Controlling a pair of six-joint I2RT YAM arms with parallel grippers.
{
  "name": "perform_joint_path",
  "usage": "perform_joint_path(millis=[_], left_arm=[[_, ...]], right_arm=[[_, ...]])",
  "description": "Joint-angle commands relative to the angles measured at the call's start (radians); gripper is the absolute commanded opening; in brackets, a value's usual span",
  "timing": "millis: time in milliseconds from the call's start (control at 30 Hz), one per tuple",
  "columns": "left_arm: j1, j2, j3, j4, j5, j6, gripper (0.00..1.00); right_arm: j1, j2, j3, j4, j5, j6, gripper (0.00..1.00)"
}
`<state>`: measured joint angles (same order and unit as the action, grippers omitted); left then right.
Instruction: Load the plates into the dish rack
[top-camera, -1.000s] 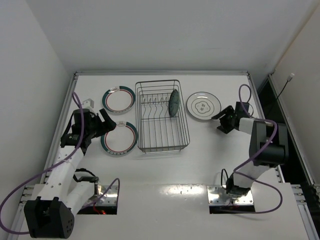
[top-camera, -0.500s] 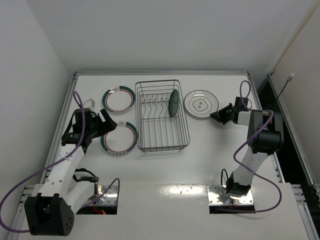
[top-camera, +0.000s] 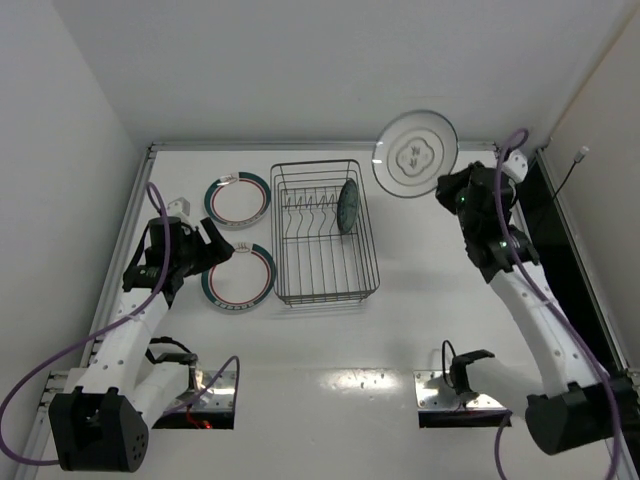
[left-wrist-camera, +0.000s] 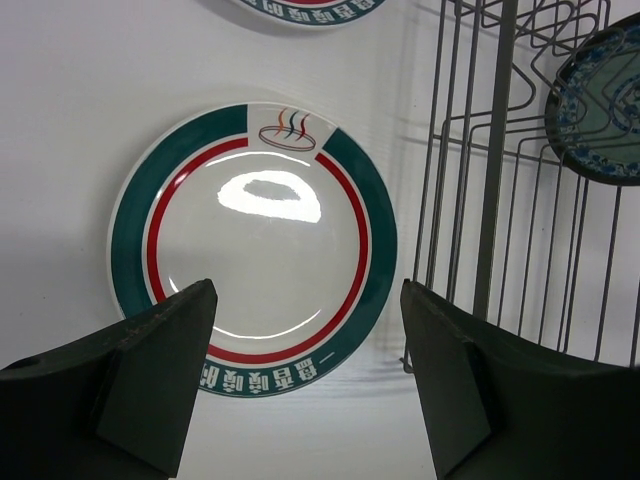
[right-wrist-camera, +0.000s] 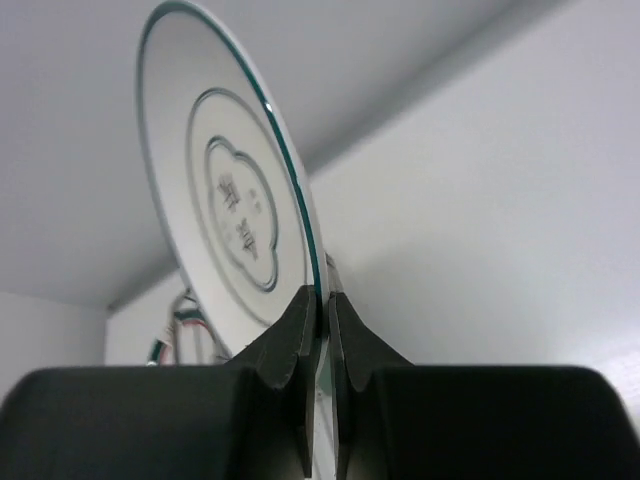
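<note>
one plate pinched by its rim, another waiting under open jaws

the left gripper (left-wrist-camera: 305, 290) hangs wide open and empty above the nearer white round plate with a teal-and-red rim band (left-wrist-camera: 255, 250), which lies flat on the table, well below its jaws. a close from here would shut on air above the plate, with the grey metal wire dish rack (top-camera: 327, 298) just beside it, where a small teal patterned plate (top-camera: 348, 205) stands slotted. the right gripper (right-wrist-camera: 322, 300) is clamped tight on the lower edge of the white round plate with a thin dark rim (right-wrist-camera: 220, 200), upright in the air beyond the rack's right side. so narrow a bite could let it pivot, slip, or clip the wires.
</note>
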<state>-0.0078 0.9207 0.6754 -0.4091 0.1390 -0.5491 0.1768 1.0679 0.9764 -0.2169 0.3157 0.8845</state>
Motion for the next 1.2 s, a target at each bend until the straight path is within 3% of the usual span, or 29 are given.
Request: perform_joint_path(millis=[0,200,433,833,1000,1167], left_arm=[[-0.011,-0.019,-0.005,0.032,0.01,0.015,0.71],[-0.011,-0.019,-0.005,0.032,0.01,0.015,0.71],[-0.011,-0.019,-0.005,0.032,0.001,0.015,0.71],[-0.011,-0.019,-0.005,0.032,-0.009,0.015,0.71],[-0.011,-0.019,-0.005,0.023,-0.009,0.015,0.71],[-0.011,-0.019,-0.005,0.023,-0.009,0.015,0.71]], right_arm=[[0.157,0.021,0.129,-0.025,0.356,-0.132,0.0],[0.442,0.165,0.248,-0.027,0.614,-0.257,0.0],[0.618,0.408,0.428,-0.119,0.873,-0.337,0.0],[0.701,0.616,0.498,-0.056,1.04,-0.533,0.0],[0.701,0.675,0.509,0.103,1.018,-0.752,0.0],[0.691,0.698,0.472,0.266,0.965,-0.861,0.0]])
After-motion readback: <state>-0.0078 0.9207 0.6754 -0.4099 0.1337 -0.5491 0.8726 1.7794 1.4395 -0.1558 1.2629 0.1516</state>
